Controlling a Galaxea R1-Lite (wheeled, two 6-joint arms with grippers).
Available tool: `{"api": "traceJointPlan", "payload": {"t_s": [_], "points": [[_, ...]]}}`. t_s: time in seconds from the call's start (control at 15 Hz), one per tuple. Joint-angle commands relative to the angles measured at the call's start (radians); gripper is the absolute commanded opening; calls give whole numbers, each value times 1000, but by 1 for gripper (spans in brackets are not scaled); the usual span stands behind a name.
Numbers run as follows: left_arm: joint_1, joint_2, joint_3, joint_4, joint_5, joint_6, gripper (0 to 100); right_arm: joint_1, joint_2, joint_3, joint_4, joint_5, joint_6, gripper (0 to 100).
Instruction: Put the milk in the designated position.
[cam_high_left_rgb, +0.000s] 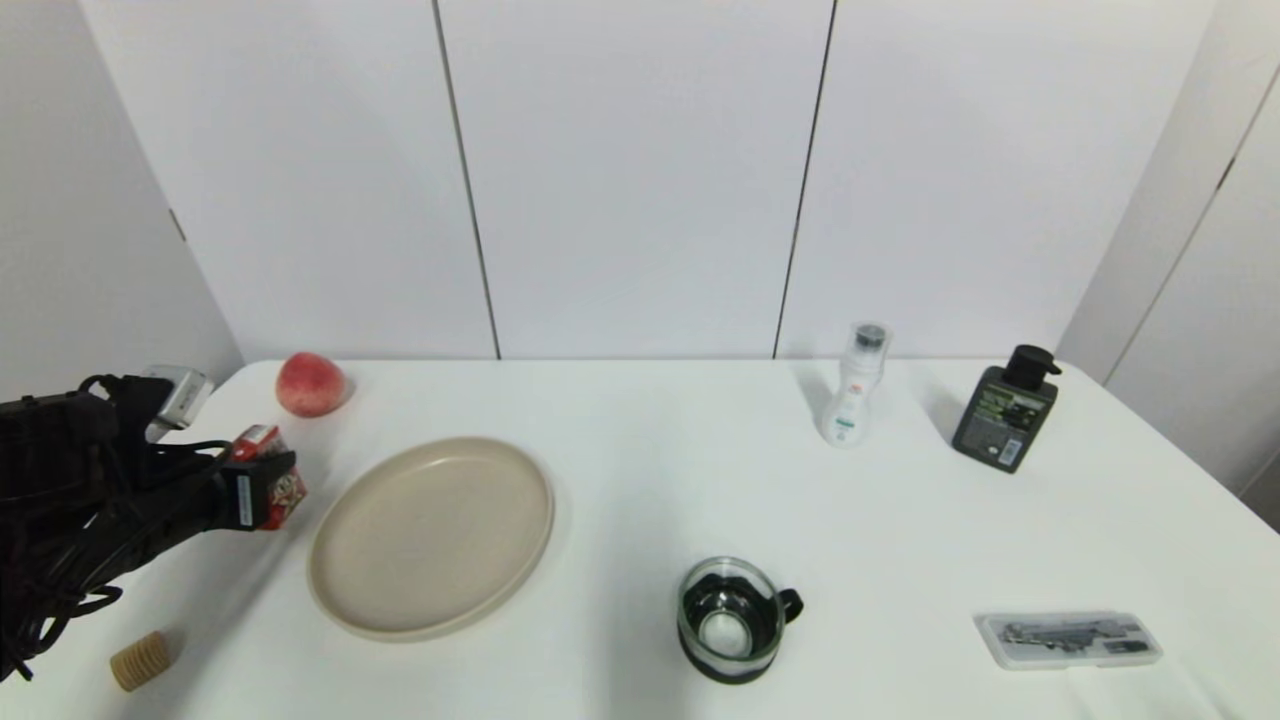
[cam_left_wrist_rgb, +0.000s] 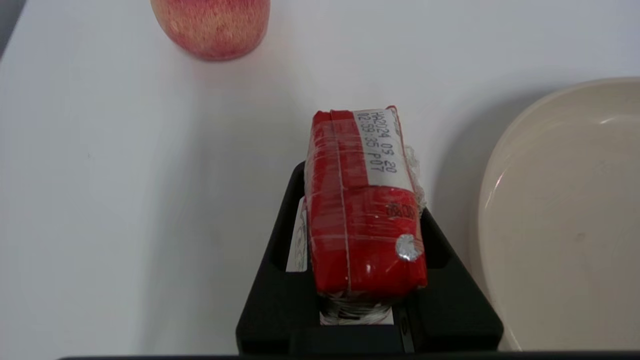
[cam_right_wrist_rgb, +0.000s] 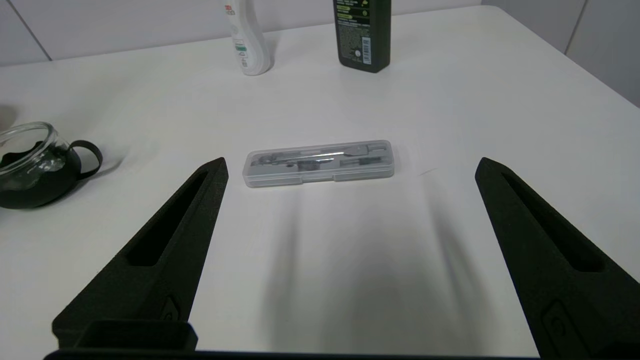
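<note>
Milk (cam_high_left_rgb: 272, 487) clamped in the left gripper (cam_high_left_rgb: 262, 492), near the table's left edge.
Just right of the carton lies the beige plate (cam_high_left_rgb: 431, 535); a peach (cam_high_left_rgb: 310, 384) sits farther back; far right, the right gripper (cam_right_wrist_rgb: 350, 240) hangs splayed and empty.

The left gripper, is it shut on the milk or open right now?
Shut on it: the left gripper has a black finger pressed against each side of the milk, beside the plate.
</note>
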Motion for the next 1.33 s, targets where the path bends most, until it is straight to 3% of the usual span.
{"api": "traceJointPlan", "payload": {"t_s": [0.07,0.13,0.73,1.33], "points": [[2,43,8,-19,-1,1,0,0,1,0,0,0,0,100],[2,46,6,-19,-1,1,100,0,1,0,0,0,0,100],[5,22,5,-16,-1,-1,100,0,1,0,0,0,0,100],[22,-201,83,20,-3,-16,100,0,1,0,0,0,0,100]]}}
